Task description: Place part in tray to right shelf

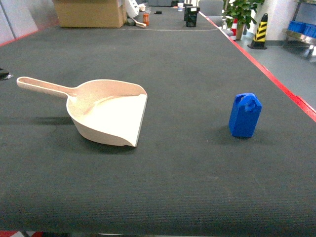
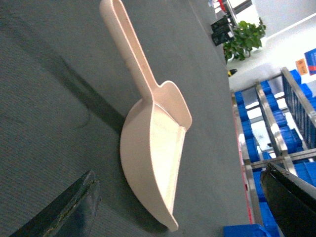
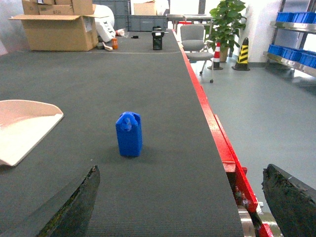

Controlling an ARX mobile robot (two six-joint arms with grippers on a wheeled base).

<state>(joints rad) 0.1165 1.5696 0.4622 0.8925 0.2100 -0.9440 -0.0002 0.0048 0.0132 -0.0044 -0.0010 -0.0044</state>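
Note:
The part [image 1: 245, 116], a small bright-blue block with a looped top, stands upright on the dark table mat at the right. The tray [image 1: 108, 116], a pale beige scoop, lies to its left with the handle pointing far left and nothing in it. Only the tip of my left gripper shows in the head view, at the left edge. My left gripper [image 2: 177, 173] is open off to the left, beyond the tray's handle. In the right wrist view the open right gripper [image 3: 181, 170] hangs well short of the part [image 3: 129, 134]. I cannot tell whether the steel rack [image 2: 276, 123] is the right shelf.
The table's red edge [image 3: 217, 133] runs along the right, with open floor beyond it. Steel racks with blue crates [image 1: 301, 29] stand far right. A cardboard box [image 1: 89, 12], a black item [image 1: 191, 17] and a chair [image 3: 193, 42] are at the far end.

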